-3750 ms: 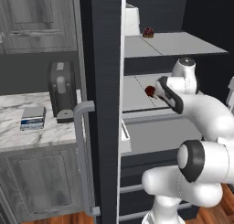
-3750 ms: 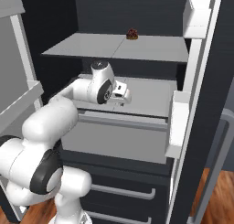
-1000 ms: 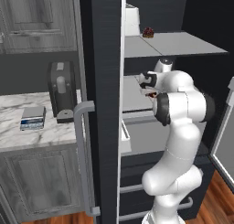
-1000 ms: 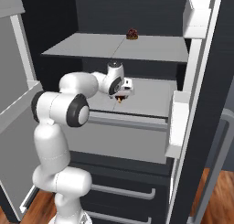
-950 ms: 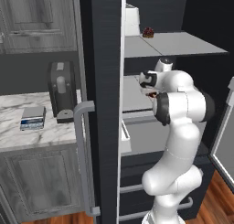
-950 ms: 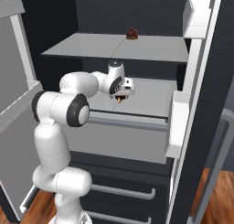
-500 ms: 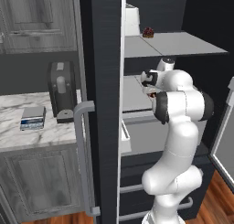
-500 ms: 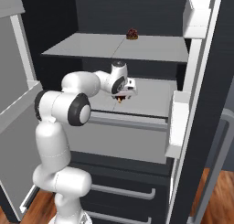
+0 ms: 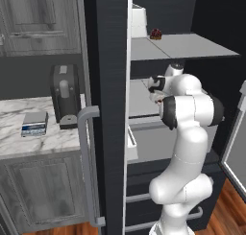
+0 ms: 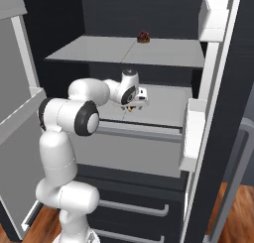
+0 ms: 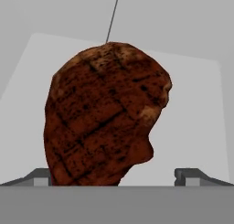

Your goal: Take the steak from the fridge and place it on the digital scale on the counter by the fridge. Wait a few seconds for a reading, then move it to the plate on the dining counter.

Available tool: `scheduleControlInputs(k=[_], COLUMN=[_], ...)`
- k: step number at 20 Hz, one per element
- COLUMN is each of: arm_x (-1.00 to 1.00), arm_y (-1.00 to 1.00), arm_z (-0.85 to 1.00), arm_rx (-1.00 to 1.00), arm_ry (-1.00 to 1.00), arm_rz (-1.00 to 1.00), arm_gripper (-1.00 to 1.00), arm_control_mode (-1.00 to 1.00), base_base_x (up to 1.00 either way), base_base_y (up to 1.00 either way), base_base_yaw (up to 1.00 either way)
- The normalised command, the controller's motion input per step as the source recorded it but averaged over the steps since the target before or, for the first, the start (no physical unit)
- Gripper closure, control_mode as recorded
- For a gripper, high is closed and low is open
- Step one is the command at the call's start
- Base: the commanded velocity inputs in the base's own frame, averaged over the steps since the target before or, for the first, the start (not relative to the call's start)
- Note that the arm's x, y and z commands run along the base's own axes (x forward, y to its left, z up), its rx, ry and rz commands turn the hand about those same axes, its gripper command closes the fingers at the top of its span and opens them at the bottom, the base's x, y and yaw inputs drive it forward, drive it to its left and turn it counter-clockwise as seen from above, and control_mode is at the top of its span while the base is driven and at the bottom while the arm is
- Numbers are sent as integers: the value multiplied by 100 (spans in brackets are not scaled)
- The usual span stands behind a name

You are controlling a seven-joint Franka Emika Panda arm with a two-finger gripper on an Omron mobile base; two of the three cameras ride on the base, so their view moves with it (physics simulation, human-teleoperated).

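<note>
Steak (image 11: 103, 115) bottom edge is hidden between open end effector (image 11: 118, 175) fingertips.

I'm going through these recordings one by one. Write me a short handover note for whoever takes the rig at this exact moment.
Gripper: open, inside the fridge over the middle shelf, holding nothing.
Steak: lying on that shelf, close before the hand, between the fingertips in the hand view.
Digital scale: bare, on the counter left of the fridge.
Done: fridge open, hand at the steak.
Left: grasp, weigh, wait, move to the plate.
</note>
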Motion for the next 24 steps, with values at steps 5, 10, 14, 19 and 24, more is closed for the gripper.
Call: scheduleControlInputs(k=[5,10,14,19,24], arm_x=[0,-3,-1,0,0], arm_y=[1,3,2,3,1], arm_z=[-8,-12,-4,0,0], arm_rx=[0,0,0,0,0], arm_ry=[0,0,1,0,1], arm_rz=[2,1,0,0,0], arm_gripper=[-100,-100,-100,100,100], arm_control_mode=[-100,-100,-100,-100,-100], base_base_x=[0,0,0,0,0], base_base_y=[0,0,0,0,0], base_base_yaw=[0,0,0,0,0])
